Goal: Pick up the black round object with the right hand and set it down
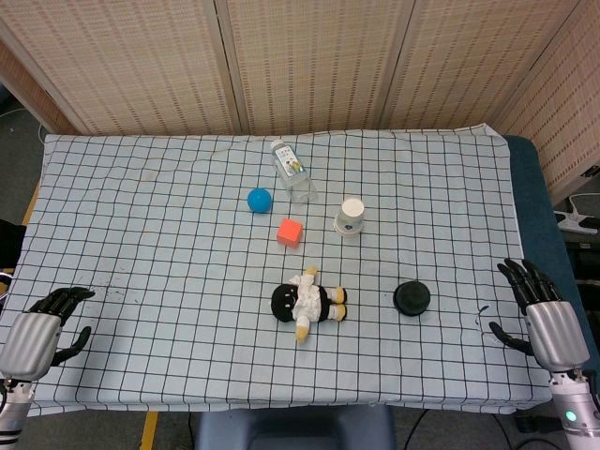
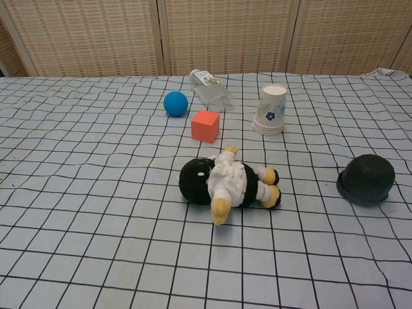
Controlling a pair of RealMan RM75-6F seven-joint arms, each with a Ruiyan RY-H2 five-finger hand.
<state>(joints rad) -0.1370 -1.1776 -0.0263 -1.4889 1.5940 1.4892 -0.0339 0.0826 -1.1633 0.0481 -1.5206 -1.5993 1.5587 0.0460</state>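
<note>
The black round object (image 1: 412,298) (image 2: 366,179) lies on the checked tablecloth, right of centre and near the front. My right hand (image 1: 544,314) hovers at the table's right front edge, well to the right of the object, fingers spread and empty. At the left front corner my left hand (image 1: 42,328) hovers with its fingers loosely curled and nothing in it. Neither hand shows in the chest view.
A plush penguin (image 1: 307,302) (image 2: 226,182) lies left of the black object. Behind it stand an orange cube (image 1: 290,232), a blue ball (image 1: 259,200), a paper cup (image 1: 351,216) upside down and a lying plastic bottle (image 1: 292,171). Bamboo screens back the table.
</note>
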